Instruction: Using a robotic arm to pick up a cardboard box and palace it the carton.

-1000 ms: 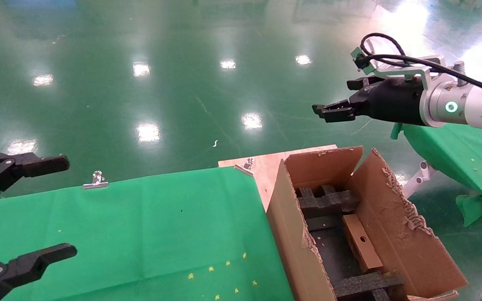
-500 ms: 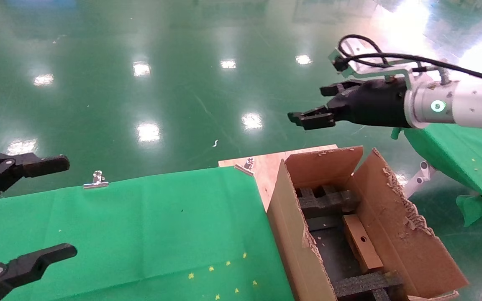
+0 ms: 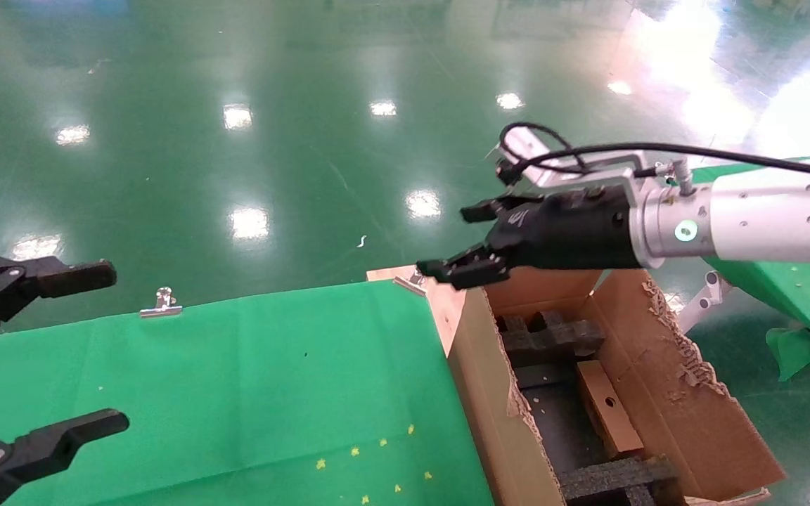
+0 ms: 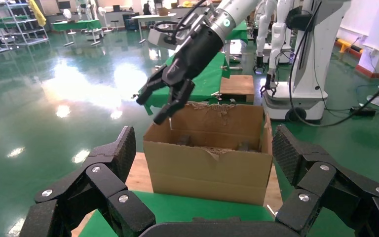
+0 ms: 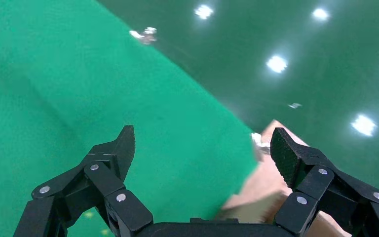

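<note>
Cardboard box lies inside carton, btwn black foam inserts, against carton's right-hand wall, holed face up. Right gripper on robotic arm hangs above carton's far-left corner, fingers apart, nothing held. Left gripper sits well left of carton, over green cloth, fingers wide apart, empty.

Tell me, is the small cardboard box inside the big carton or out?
Inside: the cardboard box lies in the carton.
</note>
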Available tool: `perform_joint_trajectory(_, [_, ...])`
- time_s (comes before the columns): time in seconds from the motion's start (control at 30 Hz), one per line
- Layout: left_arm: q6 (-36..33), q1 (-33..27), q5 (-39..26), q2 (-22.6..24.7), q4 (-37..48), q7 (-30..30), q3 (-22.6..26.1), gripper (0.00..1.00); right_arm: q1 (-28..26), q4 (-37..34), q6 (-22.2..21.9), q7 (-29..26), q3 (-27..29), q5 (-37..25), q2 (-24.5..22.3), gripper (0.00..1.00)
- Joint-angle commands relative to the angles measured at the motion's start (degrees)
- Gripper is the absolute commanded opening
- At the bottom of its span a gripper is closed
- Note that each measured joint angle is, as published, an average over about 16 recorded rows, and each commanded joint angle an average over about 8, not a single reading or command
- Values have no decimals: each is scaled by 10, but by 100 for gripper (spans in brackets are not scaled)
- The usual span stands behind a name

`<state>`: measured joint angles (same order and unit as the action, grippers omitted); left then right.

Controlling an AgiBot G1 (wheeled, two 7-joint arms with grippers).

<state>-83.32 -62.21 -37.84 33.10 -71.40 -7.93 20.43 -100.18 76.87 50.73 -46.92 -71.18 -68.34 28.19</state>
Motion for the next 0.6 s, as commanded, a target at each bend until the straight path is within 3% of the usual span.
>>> perform_joint_trajectory(0.03, [0,0,0,0,0,0,0,100,22,-2,20,20,31,15,4,100])
perform_joint_trajectory(0.6, [0,0,0,0,0,0,0,100,206,-18,186,193,294,141,36,100])
